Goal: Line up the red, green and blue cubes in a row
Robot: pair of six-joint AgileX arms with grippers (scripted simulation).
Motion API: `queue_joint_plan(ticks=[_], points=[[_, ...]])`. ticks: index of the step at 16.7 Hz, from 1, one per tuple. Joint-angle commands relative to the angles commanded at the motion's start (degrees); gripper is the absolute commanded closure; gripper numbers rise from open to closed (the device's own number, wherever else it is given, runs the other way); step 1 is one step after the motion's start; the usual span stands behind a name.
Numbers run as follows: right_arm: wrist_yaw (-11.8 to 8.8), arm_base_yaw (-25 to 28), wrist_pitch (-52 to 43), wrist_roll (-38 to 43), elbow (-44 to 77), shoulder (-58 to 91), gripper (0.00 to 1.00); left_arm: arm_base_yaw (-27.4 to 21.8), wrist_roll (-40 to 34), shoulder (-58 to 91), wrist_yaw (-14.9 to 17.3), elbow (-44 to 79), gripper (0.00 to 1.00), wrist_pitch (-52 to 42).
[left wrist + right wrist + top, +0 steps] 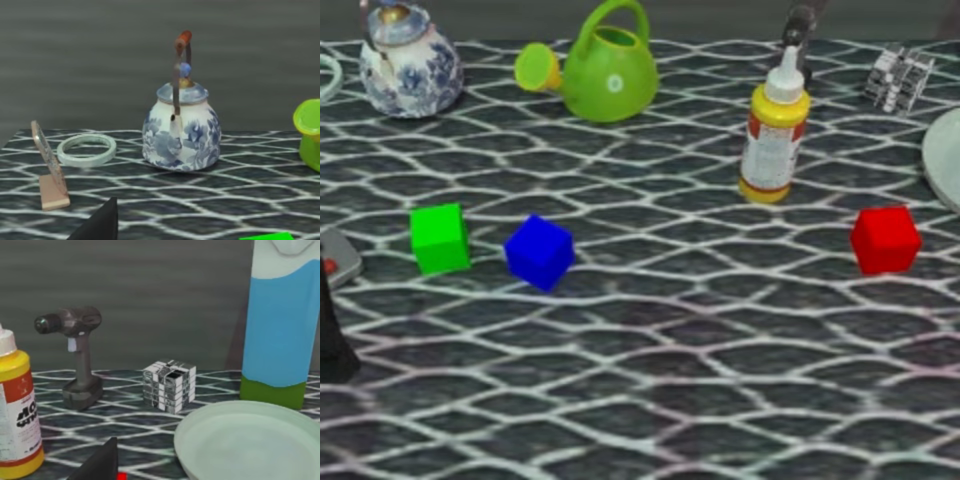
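Green cube [440,238] near the bench's left edge, blue cube [539,252] just beside it toward the centre, apart. Red cube [885,240] alone near the right edge, well apart from both. Left hand [332,335] at the left edge; state impossible to tell. Right hand unseen from above, state likewise unclear.
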Motion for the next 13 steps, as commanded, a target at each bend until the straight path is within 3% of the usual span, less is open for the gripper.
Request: queue_joint_plan(ticks=[6,13], points=[[-0.2,0.9,-4.2,0.3,5.9,5.9,0.0,0.0,0.0,0.0,0.0,0.0,0.0,0.0],[0.0,3.9,-23.1,1.7,34.3,39.0,0.0,0.0,0.0,0.0,0.0,0.0,0.0,0.0]])
